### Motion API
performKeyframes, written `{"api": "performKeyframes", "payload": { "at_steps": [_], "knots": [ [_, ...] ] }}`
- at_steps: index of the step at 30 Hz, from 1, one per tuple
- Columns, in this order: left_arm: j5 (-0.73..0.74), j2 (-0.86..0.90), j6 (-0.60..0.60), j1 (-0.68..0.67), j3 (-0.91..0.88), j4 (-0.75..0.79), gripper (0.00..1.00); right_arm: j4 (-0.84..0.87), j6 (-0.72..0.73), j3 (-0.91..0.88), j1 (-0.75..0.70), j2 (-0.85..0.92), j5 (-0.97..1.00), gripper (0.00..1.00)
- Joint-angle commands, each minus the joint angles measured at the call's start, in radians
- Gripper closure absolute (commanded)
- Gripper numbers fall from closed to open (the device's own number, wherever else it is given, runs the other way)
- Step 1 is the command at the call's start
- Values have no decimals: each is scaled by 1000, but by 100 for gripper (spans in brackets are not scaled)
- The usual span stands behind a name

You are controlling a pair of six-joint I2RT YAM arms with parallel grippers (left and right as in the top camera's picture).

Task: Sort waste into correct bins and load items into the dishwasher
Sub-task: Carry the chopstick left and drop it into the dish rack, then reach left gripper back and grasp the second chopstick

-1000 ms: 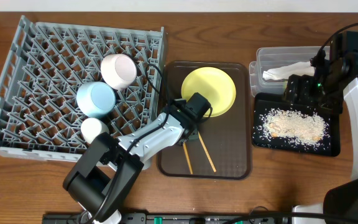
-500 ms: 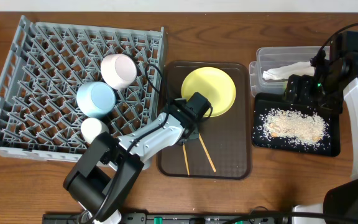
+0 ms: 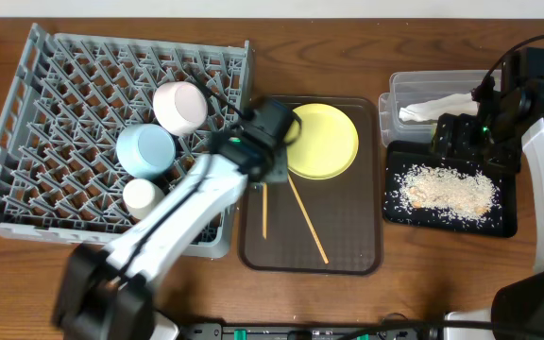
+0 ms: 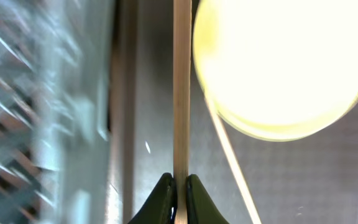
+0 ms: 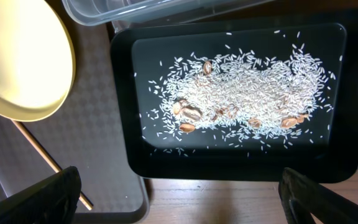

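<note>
My left gripper [image 4: 179, 186] is pressed together on a chopstick [image 4: 181, 87], pinching it between the fingertips [image 4: 165, 194]; in my left wrist view the stick runs straight ahead from them, just beside the left rim of the yellow plate [image 4: 278, 62]. From overhead, that gripper [image 3: 263, 179] hangs over the left side of the brown tray [image 3: 348, 236], close to the right wall of the grey dish rack [image 3: 64, 104], and the near part of the chopstick [image 3: 263, 212] sticks out from under my arm toward the tray's front edge. I cannot tell whether it touches the tray. The second chopstick [image 3: 307, 222] lies slantwise on the tray, its far end by the rim of the yellow plate [image 3: 329, 142], apart from the one I hold. In the rack sit the white bowl [image 3: 180, 107], the blue bowl [image 3: 145, 149] just in front of it, and the small cup [image 3: 143, 195] nearest the front wall. My right gripper [image 3: 456, 137] hovers above the far edge of the black tray [image 3: 506, 225], beside the clear tub [image 3: 414, 83] that holds the crumpled napkin [image 3: 437, 108]. Its fingers [image 5: 48, 202] are spread wide at the bottom corners of the right wrist view. Scattered across the black tray's floor are rice crumbs [image 5: 247, 93] with a few brown bits. Everything rests on the wooden table [image 3: 423, 288].
</note>
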Motion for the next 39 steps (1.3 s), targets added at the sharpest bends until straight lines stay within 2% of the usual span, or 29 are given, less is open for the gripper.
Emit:
{"api": "performKeyframes", "payload": {
  "at_steps": [1,5,17,18,20,22,25,28,29,30,34,39],
  "knots": [
    [-75,-87,198,67,23,16,92,-2,4,2,-2,-21,2,1],
    [-150,-106,296,127,22,51,92,-2,4,2,-2,-21,2,1],
    [-150,29,304,241,16,117,92,-4,4,2,-2,-21,2,1],
    [-149,45,304,246,16,121,90,-5,4,2,-2,-21,2,1],
    [-150,63,304,249,16,129,75,-5,4,2,-2,-21,2,1],
    [-150,66,306,249,16,135,71,-5,4,2,-2,-21,2,1],
    [-145,57,306,249,19,140,50,-5,4,2,-2,-21,2,1],
    [-74,27,304,244,22,127,41,-5,4,2,-3,-21,2,1],
    [-39,13,295,241,22,121,40,-5,4,2,-3,-21,2,1],
    [47,-11,230,230,22,96,40,-4,4,2,-2,-21,2,1],
    [229,-18,63,182,17,40,37,-2,4,2,-2,-21,2,1],
    [248,11,-127,56,-24,33,36,-3,4,2,-2,-21,2,1]
  ]
}}
